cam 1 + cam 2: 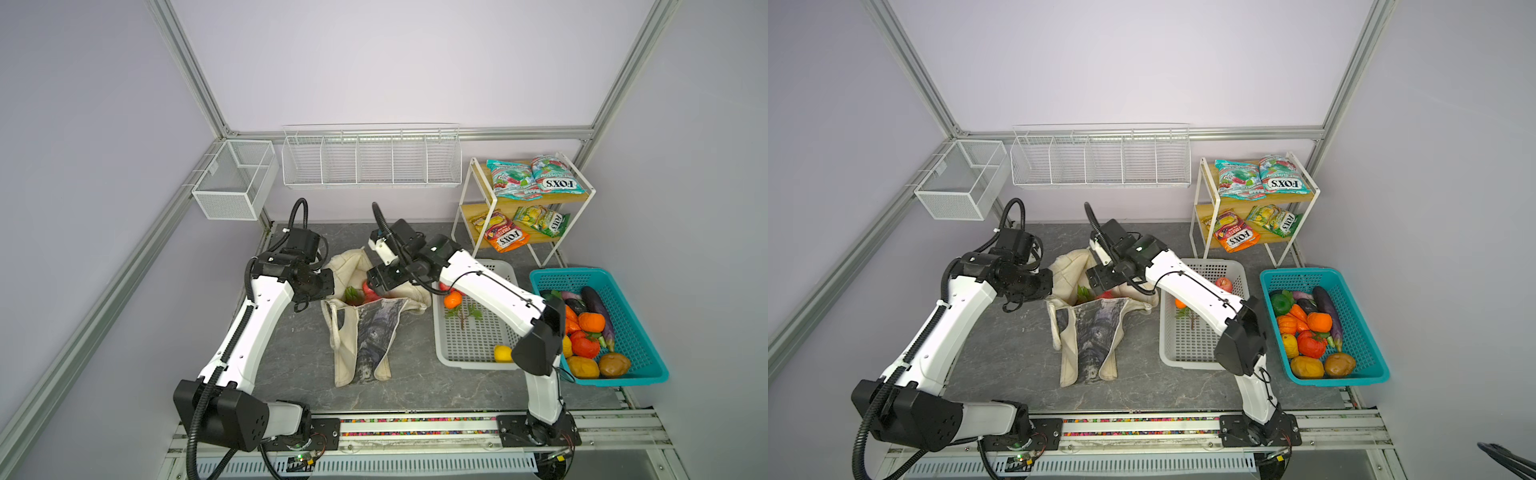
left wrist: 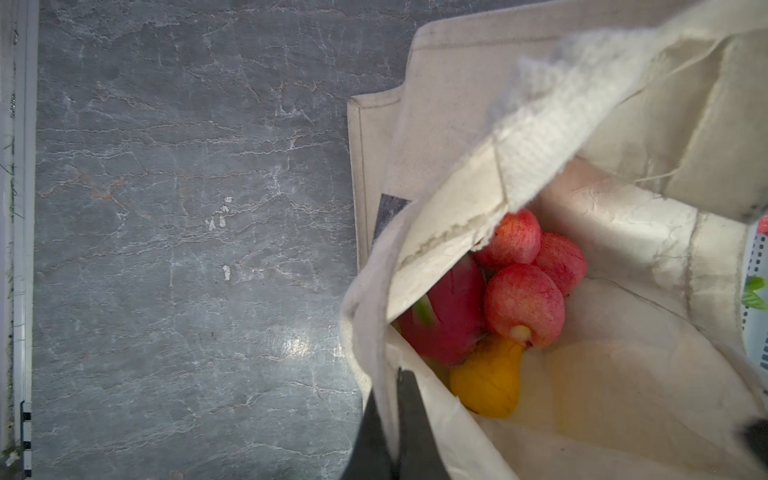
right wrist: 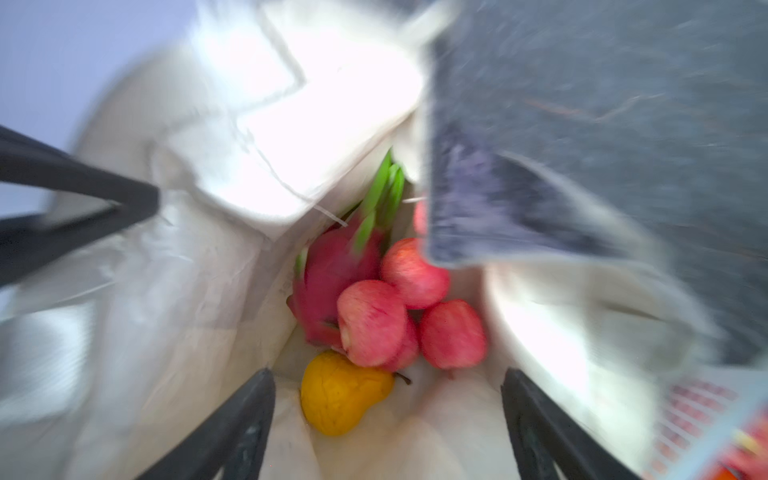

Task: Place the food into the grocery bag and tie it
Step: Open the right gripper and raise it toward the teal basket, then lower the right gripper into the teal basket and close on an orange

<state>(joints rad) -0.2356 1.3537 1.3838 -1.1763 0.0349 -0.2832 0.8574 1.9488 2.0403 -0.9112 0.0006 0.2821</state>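
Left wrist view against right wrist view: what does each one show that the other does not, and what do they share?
Both wrist views show the rim of the canvas tote pinched in the shut left gripper. Only the right wrist view shows the right gripper, open above the tote's mouth, and the stem of the yellow pear. Both show red apples, a pink dragon fruit and the pear inside the tote.
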